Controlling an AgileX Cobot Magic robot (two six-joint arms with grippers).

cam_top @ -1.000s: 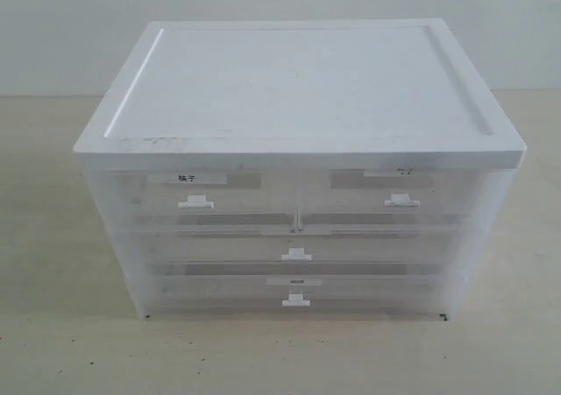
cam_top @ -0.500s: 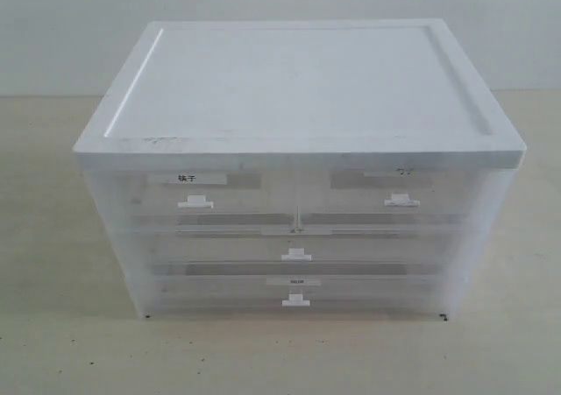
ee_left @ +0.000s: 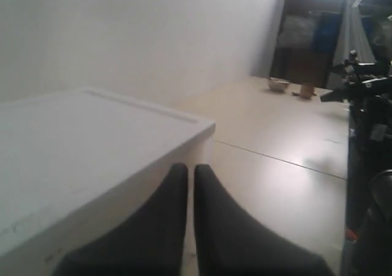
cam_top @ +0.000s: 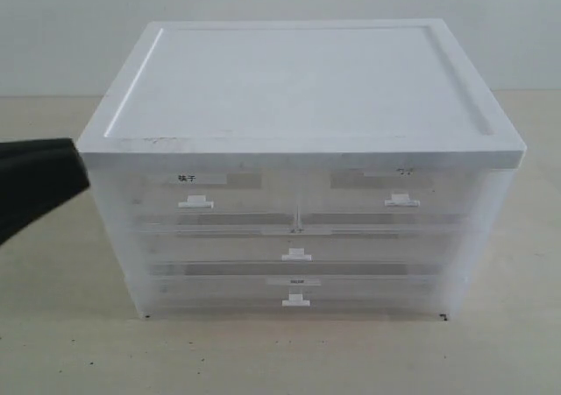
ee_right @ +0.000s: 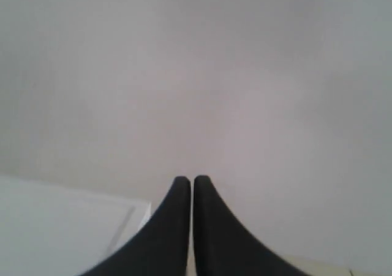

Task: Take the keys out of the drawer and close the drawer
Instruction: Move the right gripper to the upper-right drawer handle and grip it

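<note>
surf: beige tbl | on it: wht drawer cabinet, ctr

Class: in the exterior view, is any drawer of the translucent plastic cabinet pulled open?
No, all four fronts sit flush in the white-topped translucent plastic cabinet, including the upper-right half-width drawer.

My left fingers show as a dark, blurred wedge with the tips drawn together. They sit right at the side edge of the white-topped drawer cabinet, and I can't tell if they touch it. At the height of the tips, the closest front is the half-width drawer with the bold black label. Just beyond it in the same row is the drawer with the faint label. Two full-width drawers lie lower than the tips. Every front sits flush. The pale desk runs beneath the fingers.
</note>
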